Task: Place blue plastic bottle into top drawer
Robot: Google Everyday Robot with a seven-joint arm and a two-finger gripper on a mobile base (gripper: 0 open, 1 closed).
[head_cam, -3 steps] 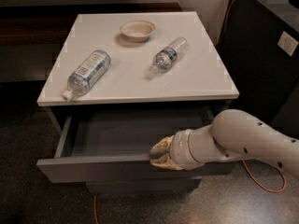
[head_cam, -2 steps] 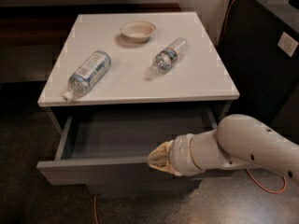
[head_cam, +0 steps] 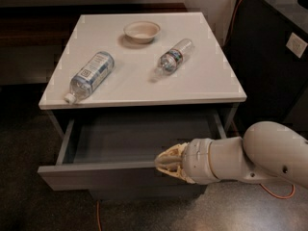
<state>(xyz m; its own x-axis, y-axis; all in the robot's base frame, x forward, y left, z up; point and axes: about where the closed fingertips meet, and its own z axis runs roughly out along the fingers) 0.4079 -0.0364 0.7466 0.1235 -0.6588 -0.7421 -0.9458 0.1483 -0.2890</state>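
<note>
We see the gripper (head_cam: 166, 163) low at the front edge of the top drawer (head_cam: 96, 175), which stands pulled out. The gripper is shut, but whether it has hold of the drawer front, we cannot tell. The blue plastic bottle (head_cam: 91, 75) lies on its side on the white tabletop (head_cam: 211, 81) above, near the front left corner, with its cap toward the edge. A slimmer bottle (head_cam: 174, 57) and a pale bowl (head_cam: 142, 31) sit further back, apart from it.

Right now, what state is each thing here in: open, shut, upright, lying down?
Large clear plastic bottle with pale blue label: lying sideways on the white tabletop, capped.
Slim clear plastic bottle with dark label: lying sideways.
Small round beige bowl: upright, empty.
Grey top drawer: pulled open, looks empty.
Robot's gripper: at the drawer's front edge.
</note>
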